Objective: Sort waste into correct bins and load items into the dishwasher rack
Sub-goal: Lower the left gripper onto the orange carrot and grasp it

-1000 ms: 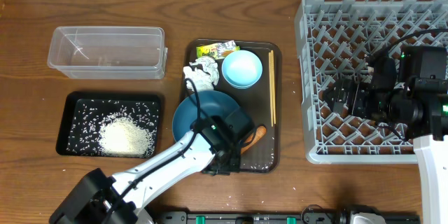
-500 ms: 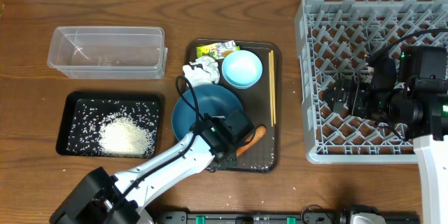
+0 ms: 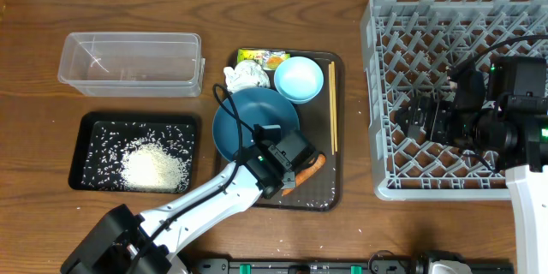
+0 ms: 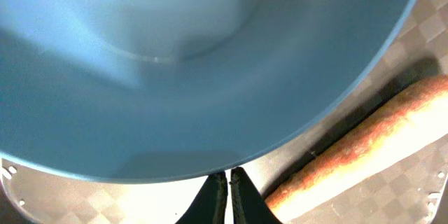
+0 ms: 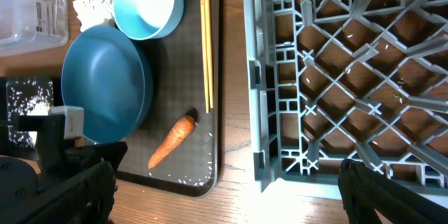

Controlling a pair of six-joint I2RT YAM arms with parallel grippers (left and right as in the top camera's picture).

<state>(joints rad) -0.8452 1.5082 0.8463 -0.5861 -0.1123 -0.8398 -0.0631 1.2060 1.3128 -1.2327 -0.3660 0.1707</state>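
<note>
The large dark blue bowl (image 3: 253, 122) sits on the brown tray (image 3: 321, 197) and fills the top of the left wrist view (image 4: 175, 63). My left gripper (image 3: 278, 161) (image 4: 229, 180) is shut, its tips right at the bowl's near rim, with nothing visible between them. The orange carrot (image 3: 308, 169) (image 4: 364, 147) lies just right of it. The small light blue bowl (image 3: 299, 79), tissue (image 3: 247, 75), wrapper (image 3: 261, 56) and chopsticks (image 3: 332, 107) lie further back on the tray. My right gripper (image 3: 413, 118) (image 5: 225, 171) hangs wide open over the grey rack (image 3: 385, 68).
The black tray (image 3: 86, 128) at the left holds a heap of rice (image 3: 154, 167). The clear tub (image 3: 131, 63) stands behind it. Loose rice grains (image 5: 185, 178) lie on the brown tray's near corner.
The large blue bowl has slid toward the back of the tray, crowding the tissue and small bowl back. My left gripper followed it. The carrot shows more. The right arm is still.
</note>
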